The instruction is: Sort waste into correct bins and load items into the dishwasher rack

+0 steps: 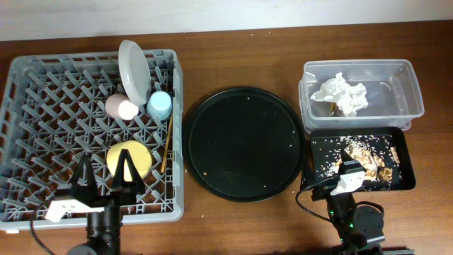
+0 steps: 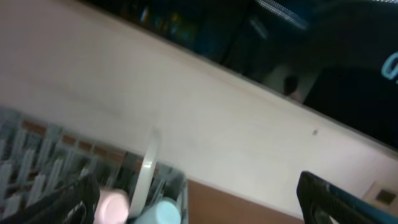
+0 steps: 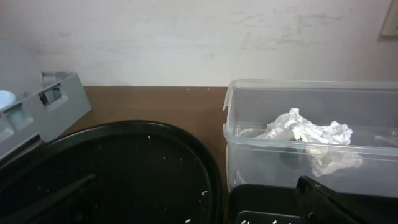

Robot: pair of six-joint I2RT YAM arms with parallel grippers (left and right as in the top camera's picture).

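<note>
Since the tissue wad (image 1: 341,94) sits in the clear tub (image 1: 410,76) and the yellow bowl (image 1: 139,160) in the rack (image 1: 42,106), the left gripper, fingers spread empty, should draw back to the near side and the right gripper stay still.

Brown wooden table (image 1: 241,60); scuffed off-white wall (image 3: 186,37) behind; soft, even indoor light

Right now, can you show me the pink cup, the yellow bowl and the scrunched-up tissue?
pink cup (image 1: 122,107): overhead view, middle of its body.
yellow bowl (image 1: 144,160): overhead view, its right half.
tissue (image 3: 303,132): right wrist view, middle of the wad.
</note>
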